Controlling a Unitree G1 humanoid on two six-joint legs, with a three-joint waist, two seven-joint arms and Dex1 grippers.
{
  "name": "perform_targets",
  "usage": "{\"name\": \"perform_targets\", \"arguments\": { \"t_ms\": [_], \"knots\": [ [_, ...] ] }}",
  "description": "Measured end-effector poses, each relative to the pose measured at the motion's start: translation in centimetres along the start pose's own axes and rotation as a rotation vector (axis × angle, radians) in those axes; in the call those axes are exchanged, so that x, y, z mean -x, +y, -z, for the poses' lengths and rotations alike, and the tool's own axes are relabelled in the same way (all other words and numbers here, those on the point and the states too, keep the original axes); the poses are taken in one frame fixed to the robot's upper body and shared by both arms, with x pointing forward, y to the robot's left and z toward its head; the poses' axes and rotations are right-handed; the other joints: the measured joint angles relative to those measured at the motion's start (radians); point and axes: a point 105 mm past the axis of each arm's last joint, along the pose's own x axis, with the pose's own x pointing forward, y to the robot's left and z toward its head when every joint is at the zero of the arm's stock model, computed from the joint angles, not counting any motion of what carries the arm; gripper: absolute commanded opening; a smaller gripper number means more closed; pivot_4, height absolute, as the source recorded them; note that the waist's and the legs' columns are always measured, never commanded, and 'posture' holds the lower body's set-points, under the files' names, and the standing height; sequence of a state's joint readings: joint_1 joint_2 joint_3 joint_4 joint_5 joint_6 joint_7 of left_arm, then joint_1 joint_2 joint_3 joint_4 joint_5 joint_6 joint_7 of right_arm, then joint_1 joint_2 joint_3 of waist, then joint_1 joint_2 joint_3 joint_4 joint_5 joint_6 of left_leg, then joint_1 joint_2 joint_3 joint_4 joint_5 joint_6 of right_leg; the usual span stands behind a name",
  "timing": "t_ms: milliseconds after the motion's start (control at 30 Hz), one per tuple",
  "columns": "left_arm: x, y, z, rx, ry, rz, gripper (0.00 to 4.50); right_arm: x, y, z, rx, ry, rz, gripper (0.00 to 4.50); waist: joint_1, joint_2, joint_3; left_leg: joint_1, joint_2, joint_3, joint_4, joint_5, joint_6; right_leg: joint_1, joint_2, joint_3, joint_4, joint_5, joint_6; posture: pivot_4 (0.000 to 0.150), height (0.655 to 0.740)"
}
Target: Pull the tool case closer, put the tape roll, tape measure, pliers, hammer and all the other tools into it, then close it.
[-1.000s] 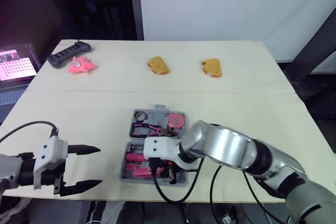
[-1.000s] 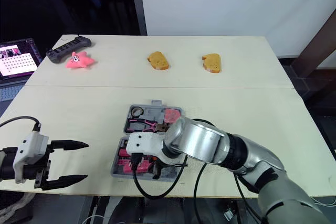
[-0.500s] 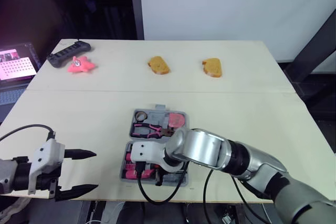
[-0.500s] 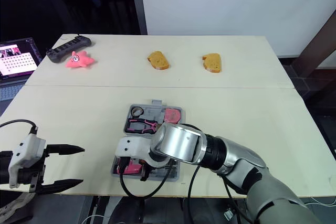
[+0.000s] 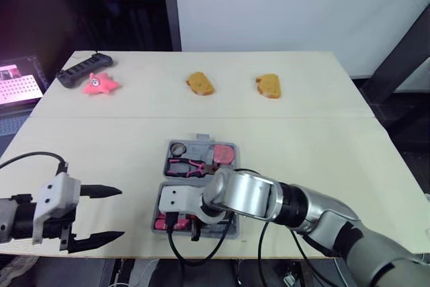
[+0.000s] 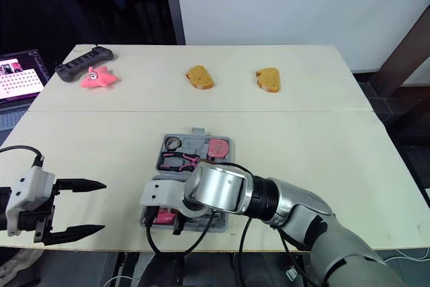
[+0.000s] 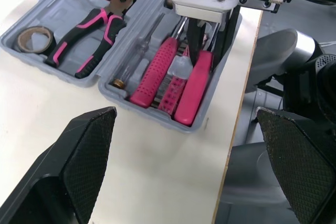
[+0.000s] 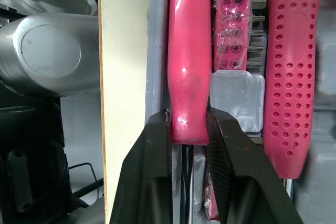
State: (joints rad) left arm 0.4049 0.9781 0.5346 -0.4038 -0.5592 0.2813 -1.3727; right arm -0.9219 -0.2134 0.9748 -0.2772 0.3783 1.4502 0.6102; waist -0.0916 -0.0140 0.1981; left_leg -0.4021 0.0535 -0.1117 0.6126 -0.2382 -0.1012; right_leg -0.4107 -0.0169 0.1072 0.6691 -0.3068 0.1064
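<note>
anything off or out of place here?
Nothing spilled or damaged. The tool case lies open near the front edge of the table, tools seated in its slots; the right gripper is clamped on a smooth pink handle inside. Only strays: two bread slices, a pink starfish toy and a black controller at the far side.

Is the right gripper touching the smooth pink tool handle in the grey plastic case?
Touching. In the right wrist view, the right gripper has both black fingers pressed against the sides of the smooth pink tool handle, no gap visible.
</note>
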Motion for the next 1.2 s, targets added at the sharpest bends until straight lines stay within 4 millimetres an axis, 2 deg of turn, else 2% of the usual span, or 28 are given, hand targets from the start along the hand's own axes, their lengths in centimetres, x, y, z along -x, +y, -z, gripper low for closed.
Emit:
{"name": "perform_targets", "arguments": {
  "t_ms": [133, 267, 367, 500, 600, 667, 767, 800, 1200],
  "knots": [
    [-0.1, 0.3, -0.4, 0.025, -0.038, -0.011, 4.50, 0.2, 0.4, -0.8, 0.002, -0.028, -0.028, 3.73, -0.007, 0.000, 0.000, -0.001, 0.000, -0.001, 0.000, 0.000, 0.000, 0.000, 0.000, 0.000, 0.000, 0.000, 0.000, 0.150, 0.7400],
    [0.0, 0.6, -0.2, 0.036, -0.045, -0.023, 4.50, 2.8, -0.9, -1.5, -0.023, -0.112, 0.002, 3.73, -0.004, 0.000, 0.000, -0.002, 0.000, -0.001, 0.000, 0.000, 0.000, -0.001, 0.000, -0.001, 0.000, 0.000, 0.000, 0.150, 0.7400],
    [-0.2, 0.7, -0.2, 0.038, -0.057, -0.029, 4.50, 5.8, -0.9, -2.9, 0.087, -0.317, 0.010, 3.73, -0.002, -0.001, 0.000, -0.003, 0.000, -0.001, 0.000, 0.000, 0.000, 0.000, -0.001, -0.002, -0.002, 0.000, 0.001, 0.150, 0.7400],
    [-0.3, 0.8, -0.2, 0.023, -0.061, -0.027, 4.50, 6.2, -0.8, -3.2, 0.170, -0.549, 0.062, 3.73, -0.005, -0.001, -0.001, -0.003, 0.000, -0.001, -0.001, 0.000, 0.000, -0.001, 0.000, -0.002, -0.002, 0.000, 0.001, 0.150, 0.7400],
    [-0.5, 0.8, -0.1, 0.026, -0.060, -0.021, 4.50, 5.4, -0.3, -1.6, 0.176, -0.520, -0.003, 2.86, -0.006, -0.001, -0.001, -0.003, 0.000, -0.001, 0.001, 0.000, 0.000, 0.000, 0.000, -0.001, -0.002, 0.000, 0.001, 0.150, 0.7400],
    [-0.5, 0.8, 0.0, 0.027, -0.062, -0.020, 4.50, 4.5, 0.0, -0.8, 0.163, -0.514, -0.055, 1.95, -0.005, -0.001, -0.001, -0.003, 0.000, -0.001, 0.001, 0.000, 0.000, 0.000, 0.000, -0.001, -0.001, 0.000, 0.000, 0.150, 0.7400],
    [-0.6, 0.7, 0.0, 0.017, -0.060, -0.018, 4.50, 3.0, 0.2, 0.2, 0.189, -0.493, -0.073, 0.29, -0.004, -0.001, -0.001, -0.003, 0.000, -0.001, 0.001, 0.000, 0.000, 0.000, 0.000, -0.001, -0.001, 0.000, 0.000, 0.150, 0.7400],
    [-0.6, 0.7, 0.0, 0.016, -0.058, -0.017, 4.50, 2.5, 0.3, 0.5, 0.189, -0.485, -0.080, 0.06, -0.003, -0.001, -0.001, -0.003, 0.000, -0.001, 0.001, 0.000, 0.000, 0.000, 0.000, -0.001, -0.001, 0.000, 0.000, 0.150, 0.7400],
    [-0.5, 0.3, 0.8, 0.028, -0.037, -0.001, 4.50, -0.7, -0.5, 2.9, 0.164, -0.417, -0.075, 0.06, -0.002, -0.001, -0.001, -0.002, 0.000, -0.001, 0.001, 0.000, 0.000, 0.000, 0.000, -0.001, -0.001, 0.000, 0.000, 0.150, 0.7400]
  ]
}}
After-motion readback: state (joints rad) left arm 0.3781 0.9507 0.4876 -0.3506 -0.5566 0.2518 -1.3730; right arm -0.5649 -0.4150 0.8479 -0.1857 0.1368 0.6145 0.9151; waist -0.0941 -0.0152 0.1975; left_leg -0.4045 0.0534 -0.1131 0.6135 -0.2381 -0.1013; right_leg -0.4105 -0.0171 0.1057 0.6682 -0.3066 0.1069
